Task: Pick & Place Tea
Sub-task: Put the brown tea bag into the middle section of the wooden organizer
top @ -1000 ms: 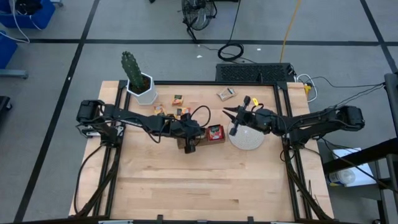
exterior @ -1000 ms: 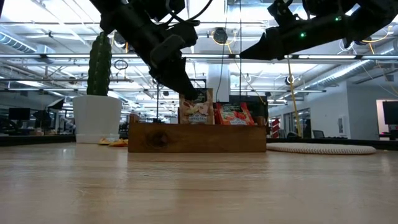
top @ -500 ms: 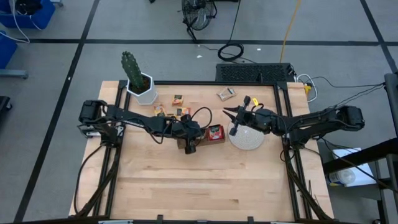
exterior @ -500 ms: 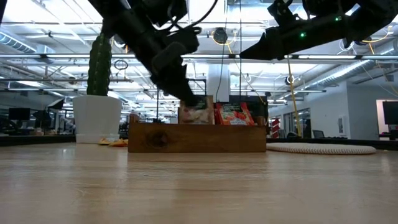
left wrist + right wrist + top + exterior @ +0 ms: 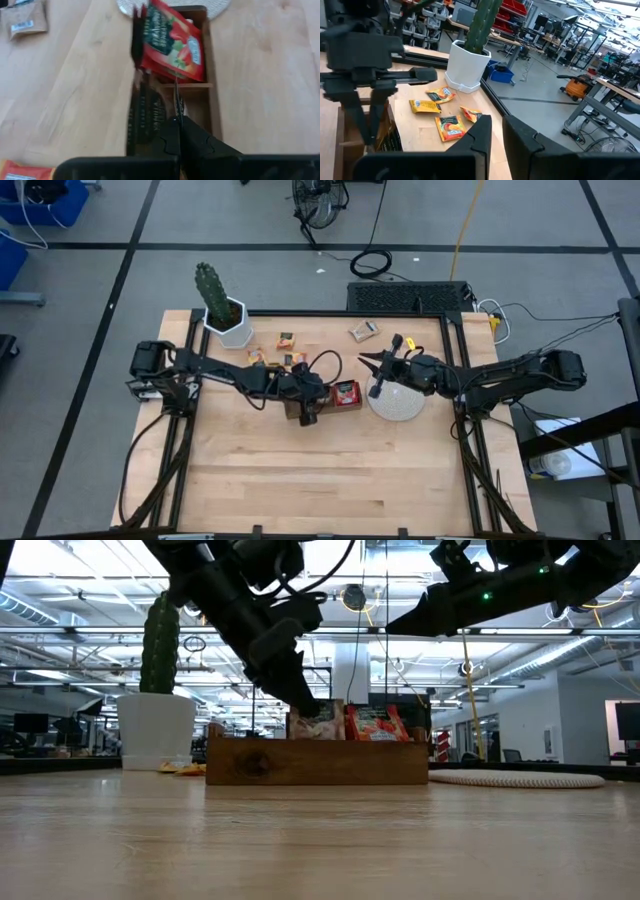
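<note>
The left gripper (image 5: 306, 417) sits at the centre of the high view, reaching down into the tray (image 5: 322, 402); its fingers (image 5: 172, 142) are pressed together on a tan sachet (image 5: 318, 720) standing in the tray's middle compartment. In the low view the gripper (image 5: 308, 703) meets the top edge of that sachet, just left of the red sachets (image 5: 375, 724). In the left wrist view the red sachets (image 5: 172, 42) stand tilted in the compartment beyond the gripper (image 5: 176, 131), and another tan sachet (image 5: 24, 20) lies flat on the surface (image 5: 260, 85) at the upper left.

The right gripper (image 5: 378, 374) hangs right of centre in the high view, above the left edge of the disc (image 5: 400, 404), its fingers nearly closed with nothing visible between them.

More tea lies loose on the surface (image 5: 330, 470) above the tray: yellow-orange sachets (image 5: 273, 352) near the cactus pot (image 5: 228, 323), and one tan sachet (image 5: 364, 331) farther right. The right wrist view shows the yellow-orange sachets (image 5: 442, 110) beside the pot (image 5: 466, 71).
</note>
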Controlling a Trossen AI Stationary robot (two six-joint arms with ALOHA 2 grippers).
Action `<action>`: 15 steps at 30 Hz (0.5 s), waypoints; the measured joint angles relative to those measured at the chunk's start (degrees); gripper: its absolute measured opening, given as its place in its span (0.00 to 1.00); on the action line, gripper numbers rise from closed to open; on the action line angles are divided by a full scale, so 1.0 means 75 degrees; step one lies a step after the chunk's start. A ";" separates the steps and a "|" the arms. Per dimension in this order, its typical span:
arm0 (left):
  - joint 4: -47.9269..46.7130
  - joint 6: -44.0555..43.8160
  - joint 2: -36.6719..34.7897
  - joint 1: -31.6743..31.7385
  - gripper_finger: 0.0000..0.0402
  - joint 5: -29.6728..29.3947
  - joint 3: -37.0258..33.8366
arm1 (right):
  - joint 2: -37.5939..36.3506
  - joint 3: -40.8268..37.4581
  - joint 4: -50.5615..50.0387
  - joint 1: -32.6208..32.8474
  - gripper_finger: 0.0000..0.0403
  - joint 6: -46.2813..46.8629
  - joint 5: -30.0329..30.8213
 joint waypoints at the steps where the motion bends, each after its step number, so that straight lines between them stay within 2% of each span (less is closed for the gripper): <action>1: 0.0011 0.0000 0.0000 0.0020 0.00 -0.0035 0.0000 | 0.0000 0.0000 0.0000 0.0000 0.08 0.0003 0.0000; 9: -0.0012 -0.0086 0.0000 0.0185 0.01 -0.0145 0.0000 | 0.0000 0.0000 -0.0003 0.0003 0.08 0.0029 0.0000; 15: 0.0046 -0.0143 0.0000 0.0196 0.06 -0.0152 0.0000 | 0.0000 0.0000 -0.0003 0.0003 0.08 0.0029 0.0000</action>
